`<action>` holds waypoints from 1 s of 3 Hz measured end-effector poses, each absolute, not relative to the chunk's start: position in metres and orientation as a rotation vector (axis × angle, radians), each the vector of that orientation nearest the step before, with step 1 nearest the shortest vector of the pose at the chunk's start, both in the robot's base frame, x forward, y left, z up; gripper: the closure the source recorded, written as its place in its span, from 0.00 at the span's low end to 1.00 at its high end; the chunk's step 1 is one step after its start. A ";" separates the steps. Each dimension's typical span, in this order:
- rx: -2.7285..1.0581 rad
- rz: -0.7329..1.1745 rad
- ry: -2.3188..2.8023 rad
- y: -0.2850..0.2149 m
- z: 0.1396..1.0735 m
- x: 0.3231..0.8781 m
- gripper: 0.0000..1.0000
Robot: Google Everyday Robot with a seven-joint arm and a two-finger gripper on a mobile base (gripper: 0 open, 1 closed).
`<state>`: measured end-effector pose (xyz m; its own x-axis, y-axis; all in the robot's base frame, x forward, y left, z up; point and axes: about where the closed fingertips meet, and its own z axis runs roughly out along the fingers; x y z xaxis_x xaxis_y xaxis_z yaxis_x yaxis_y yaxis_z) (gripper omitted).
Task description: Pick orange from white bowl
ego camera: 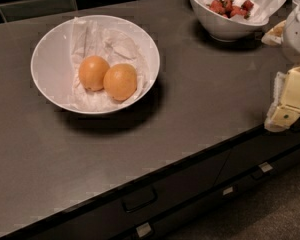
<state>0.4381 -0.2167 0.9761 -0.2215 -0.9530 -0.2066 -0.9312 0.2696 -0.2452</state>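
Note:
A wide white bowl [50,59] lined with crumpled white paper sits on the dark counter at the left. Two oranges lie side by side in it, touching. The orange [121,82] on the right is paler, matte and slightly larger. Its twin [93,73] on the left is a little shinier. My gripper [289,100], cream-yellow, hangs at the right edge of the view near the counter's front edge. It is well to the right of the bowl and holds nothing that I can see.
A second white bowl [225,29] with red berries on paper stands at the back right. A white rounded part of my arm [297,31] is beside it. The dark counter [200,99] ends at a front edge above drawers with handles [139,200]. Dark tiles line the back wall.

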 end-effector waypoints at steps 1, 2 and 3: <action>-1.725 -0.098 2.231 -0.216 0.976 0.438 0.00; -1.735 -0.100 2.216 -0.212 0.979 0.440 0.00; -1.822 -0.096 2.134 -0.179 0.988 0.450 0.00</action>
<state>0.4500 -0.1786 0.9883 -0.1261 -0.9704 -0.2061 -0.9480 0.1790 -0.2630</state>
